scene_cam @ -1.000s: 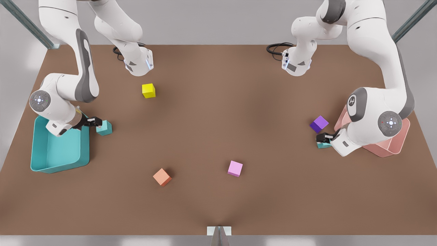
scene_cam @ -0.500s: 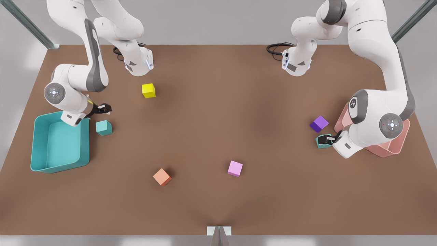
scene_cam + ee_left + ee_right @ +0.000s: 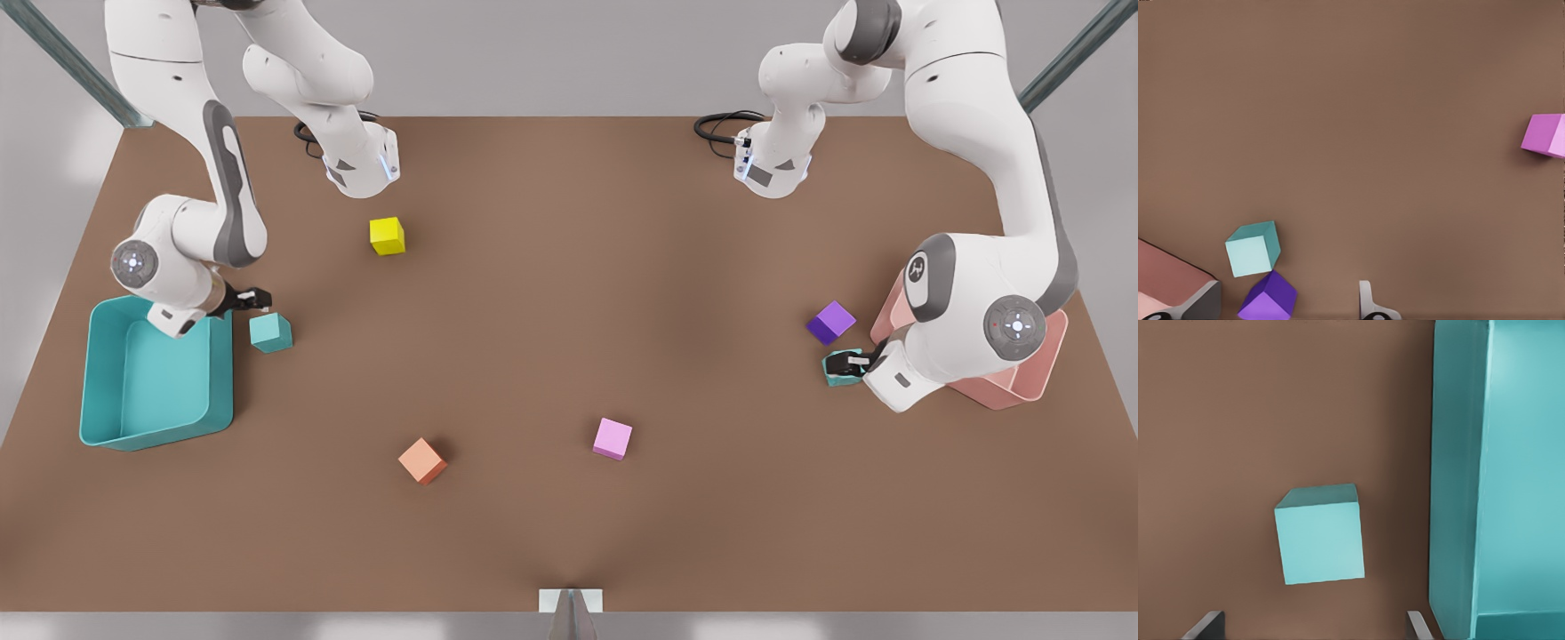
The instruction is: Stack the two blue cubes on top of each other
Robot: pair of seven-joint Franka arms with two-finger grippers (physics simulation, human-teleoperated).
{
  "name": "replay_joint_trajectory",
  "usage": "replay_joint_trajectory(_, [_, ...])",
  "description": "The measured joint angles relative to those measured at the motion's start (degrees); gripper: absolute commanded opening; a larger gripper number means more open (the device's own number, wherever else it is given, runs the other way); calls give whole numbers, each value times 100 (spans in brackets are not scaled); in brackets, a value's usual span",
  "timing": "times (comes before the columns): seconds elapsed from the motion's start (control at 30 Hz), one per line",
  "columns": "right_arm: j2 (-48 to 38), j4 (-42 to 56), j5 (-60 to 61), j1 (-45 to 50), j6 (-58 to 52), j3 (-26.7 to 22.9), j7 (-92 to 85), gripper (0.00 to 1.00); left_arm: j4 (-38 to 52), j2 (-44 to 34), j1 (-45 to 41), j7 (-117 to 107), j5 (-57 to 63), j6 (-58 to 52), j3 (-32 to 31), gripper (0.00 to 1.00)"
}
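Observation:
One blue cube (image 3: 270, 332) sits on the table beside the teal bin (image 3: 107, 418), at the front view's left. My right gripper (image 3: 253, 300) hovers open just behind it. In the right wrist view that cube (image 3: 1319, 533) lies ahead of the right gripper (image 3: 1313, 623), whose fingers stand wide apart and hold nothing. The other blue cube (image 3: 836, 371) rests at the front view's right, partly under my left gripper (image 3: 851, 361). In the left wrist view this cube (image 3: 1253, 248) lies next to a purple cube (image 3: 1268, 299), and the left gripper (image 3: 1285, 298) is open.
A purple cube (image 3: 831, 322) sits close behind the right-hand blue cube, with a pink bin (image 3: 1022, 382) under the arm there. A yellow cube (image 3: 387, 236), an orange cube (image 3: 421, 460) and a pink cube (image 3: 613, 438) are scattered over the brown table (image 3: 569, 293).
The right gripper left the cube by the teal bin, rose away, then came back part of the way. The left gripper shifted slightly over its cube, uncovering more of it.

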Motion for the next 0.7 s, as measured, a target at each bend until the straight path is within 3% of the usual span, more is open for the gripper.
replay_joint_trajectory(0.33, [647, 6, -9, 297, 981, -89, 153, 100, 107, 115, -184, -36, -586, 97, -245, 100])
replay_joint_trajectory(0.7, [1080, 8, -12, 302, 1696, -206, 153, 100, 65, 118, -93, -179, -288, 100, -211, 100])
